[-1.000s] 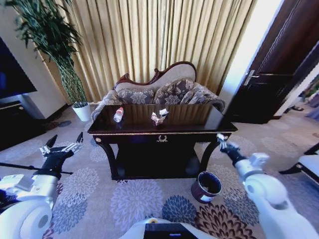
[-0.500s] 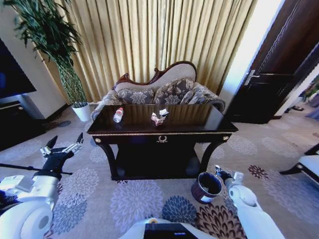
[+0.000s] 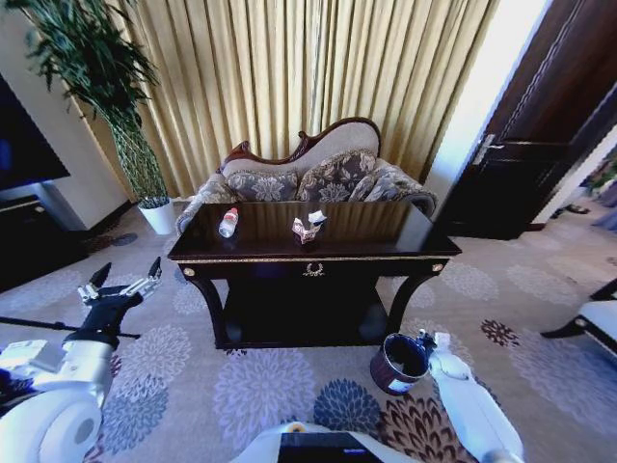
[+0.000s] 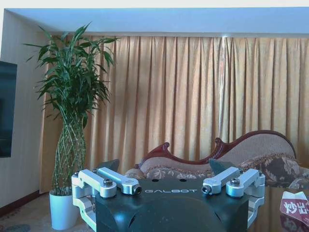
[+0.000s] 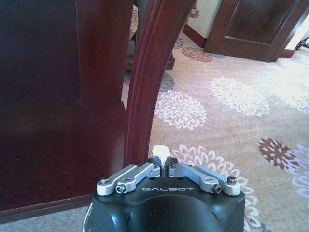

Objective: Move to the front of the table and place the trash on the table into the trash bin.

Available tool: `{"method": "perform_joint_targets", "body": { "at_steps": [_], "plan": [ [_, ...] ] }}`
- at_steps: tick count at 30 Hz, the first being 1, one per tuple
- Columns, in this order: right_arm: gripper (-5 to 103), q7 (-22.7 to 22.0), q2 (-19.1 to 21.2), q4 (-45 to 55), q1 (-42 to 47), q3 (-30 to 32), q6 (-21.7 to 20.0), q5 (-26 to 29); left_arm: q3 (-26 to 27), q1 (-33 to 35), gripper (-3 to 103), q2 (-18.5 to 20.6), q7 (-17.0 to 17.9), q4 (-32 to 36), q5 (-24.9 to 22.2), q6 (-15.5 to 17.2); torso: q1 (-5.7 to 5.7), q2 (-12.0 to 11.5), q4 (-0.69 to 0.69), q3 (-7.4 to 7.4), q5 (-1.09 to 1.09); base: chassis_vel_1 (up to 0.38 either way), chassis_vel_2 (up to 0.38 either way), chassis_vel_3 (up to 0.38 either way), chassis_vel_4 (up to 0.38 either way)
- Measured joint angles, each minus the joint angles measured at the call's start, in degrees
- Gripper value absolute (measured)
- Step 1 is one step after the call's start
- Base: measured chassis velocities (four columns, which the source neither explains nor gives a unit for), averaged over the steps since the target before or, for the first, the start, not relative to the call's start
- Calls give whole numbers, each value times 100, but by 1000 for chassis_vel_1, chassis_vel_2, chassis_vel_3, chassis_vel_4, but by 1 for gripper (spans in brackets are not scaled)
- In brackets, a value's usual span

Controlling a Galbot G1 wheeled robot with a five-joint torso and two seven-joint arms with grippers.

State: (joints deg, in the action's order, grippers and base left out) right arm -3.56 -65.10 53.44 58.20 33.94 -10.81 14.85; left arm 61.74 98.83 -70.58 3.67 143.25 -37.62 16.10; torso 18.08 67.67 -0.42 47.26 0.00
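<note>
Bottle (image 3: 228, 223) lies on its side at table's (image 3: 386, 230) left end, long axis front-to-back, cap farthest. Wrapper (image 3: 307, 228) mid-table. Right gripper (image 3: 423, 340) low beside bin's (image 3: 398, 363) rim, fingers pinched on a white scrap (image 5: 159, 151). Left gripper (image 3: 123, 282) spread wide, empty, left of table.

From my seat the desk (image 3: 386, 231) reads as dark, glossy brown wood with a thin gold line along its front edge and a small gold emblem (image 3: 313, 269) in the middle. On it I see a clear bottle (image 3: 228, 222) with a red cap and red label, and a crumpled white-and-reddish wrapper (image 3: 307, 227). The bin (image 3: 397, 363), at about five o'clock from the desk, is dark with a white label. My left claw (image 3: 123, 281) has silver links and black tips; my right claw (image 5: 163, 162) has the same silver links on a black body and pinches a white scrap (image 5: 160, 151). The carpet (image 3: 289, 386) is beige with blue-grey and brown flower medallions.
</note>
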Motion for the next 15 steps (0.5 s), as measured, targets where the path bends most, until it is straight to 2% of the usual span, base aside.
{"method": "perform_joint_targets", "body": {
  "at_steps": [3,5,6,8,9,13,14,15],
  "plan": [
    [-1,-34,-47,-62,-73,5,-11,-79,-2,-15,100,13,-3,0,1,-3,0,0,-1,0,-1,0,0,0,0],
    [9,-50,-74,-122,-107,37,-26,-191,-2,-18,100,23,-4,0,1,-5,0,0,0,0,-1,0,0,0,0],
    [9,-50,-74,-122,-107,37,-26,-191,-2,-18,100,23,-4,0,1,-5,0,0,0,0,-1,0,0,0,0],
    [20,-62,-77,-160,-113,65,-33,-251,-3,-22,100,30,-10,-9,1,-16,1,0,-2,0,0,0,0,0,0],
    [20,-62,-77,-160,-113,65,-33,-251,-3,-22,100,30,-10,-9,1,-16,1,0,-2,0,0,0,0,0,0],
    [41,-99,-57,-171,-111,84,-41,-267,-12,-30,100,37,-30,-39,1,-27,0,0,-1,0,0,0,0,0,0],
    [41,-99,-57,-171,-111,84,-41,-267,-12,-30,100,37,-30,-39,1,-27,0,0,-1,0,0,0,0,0,0],
    [47,-101,-46,-160,-101,86,-42,-267,-14,-31,100,36,-31,-45,1,-31,0,0,-1,0,-1,0,0,0,0]
  ]
}}
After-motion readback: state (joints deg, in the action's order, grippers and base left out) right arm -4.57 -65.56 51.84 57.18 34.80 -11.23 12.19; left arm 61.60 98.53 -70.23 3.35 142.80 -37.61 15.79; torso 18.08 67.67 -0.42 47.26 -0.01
